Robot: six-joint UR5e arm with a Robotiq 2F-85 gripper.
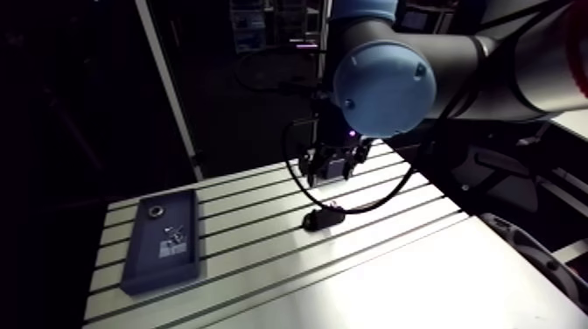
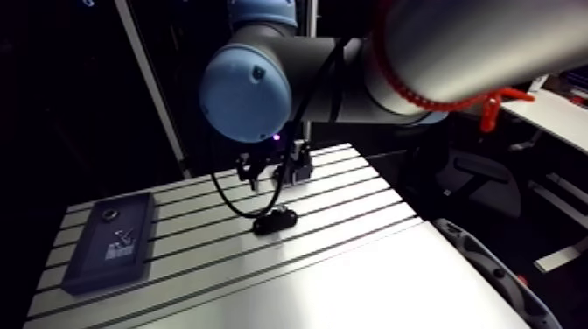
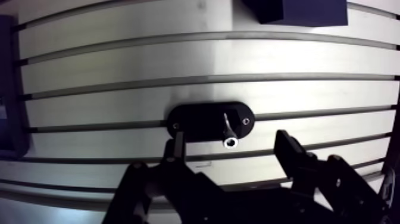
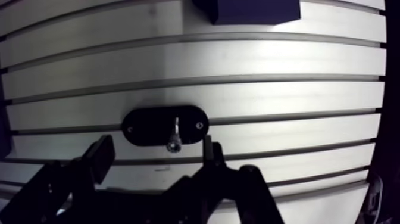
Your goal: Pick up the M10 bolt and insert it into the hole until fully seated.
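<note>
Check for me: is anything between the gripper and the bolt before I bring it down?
Nothing visible. In the wrist view the bolt lies uncovered on its black holder, lined up between the fingers of the open gripper, with only table slats around. The dark block sits ahead of the holder, clear of the path.

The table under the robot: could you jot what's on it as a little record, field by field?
Table: slotted aluminium
Bolt: on the black oval holder, socket head showing
Gripper: open, hovering above the bolt, touching nothing
Dark blue block: on the table, apart from the holder; what looks like a round hole near one end
Stage: bolt not yet picked up
</note>
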